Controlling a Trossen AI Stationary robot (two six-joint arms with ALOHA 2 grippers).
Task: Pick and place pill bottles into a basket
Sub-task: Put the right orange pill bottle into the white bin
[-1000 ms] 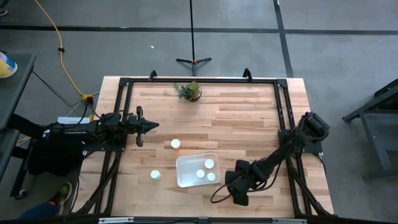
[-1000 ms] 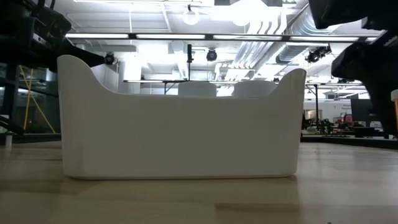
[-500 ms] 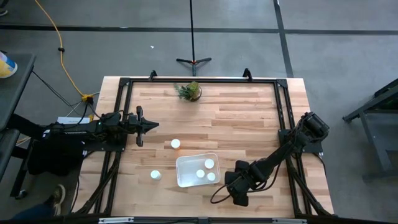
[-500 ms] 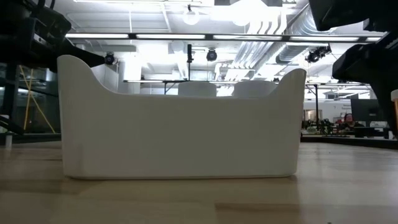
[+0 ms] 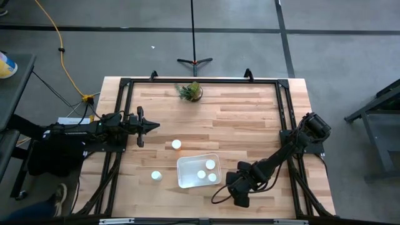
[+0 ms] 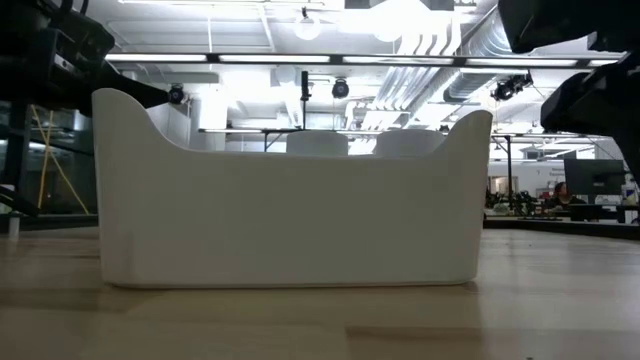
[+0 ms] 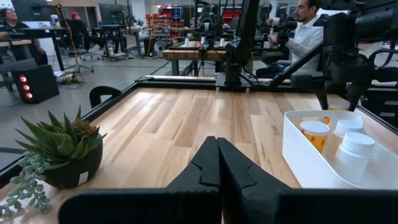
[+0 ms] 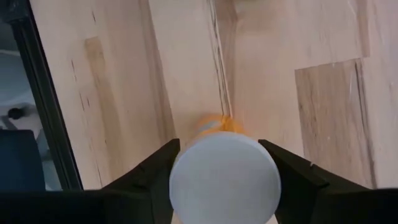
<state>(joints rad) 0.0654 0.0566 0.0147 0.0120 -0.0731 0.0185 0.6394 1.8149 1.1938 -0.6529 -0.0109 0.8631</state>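
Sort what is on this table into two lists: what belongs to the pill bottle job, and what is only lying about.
Belongs to the job:
- basket
- three pill bottles in the basket
- two pill bottles loose on the table
- pill bottle held in the right gripper

Only lying about:
- potted plant
- left gripper, shut, waiting at the table's left side

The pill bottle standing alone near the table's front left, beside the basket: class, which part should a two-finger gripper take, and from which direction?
Grip the pill bottle around its round white cap or the body just under it, coming straight down from above. It seems to stand upright, cap up, apart from the basket, so the fingers should have room either side.
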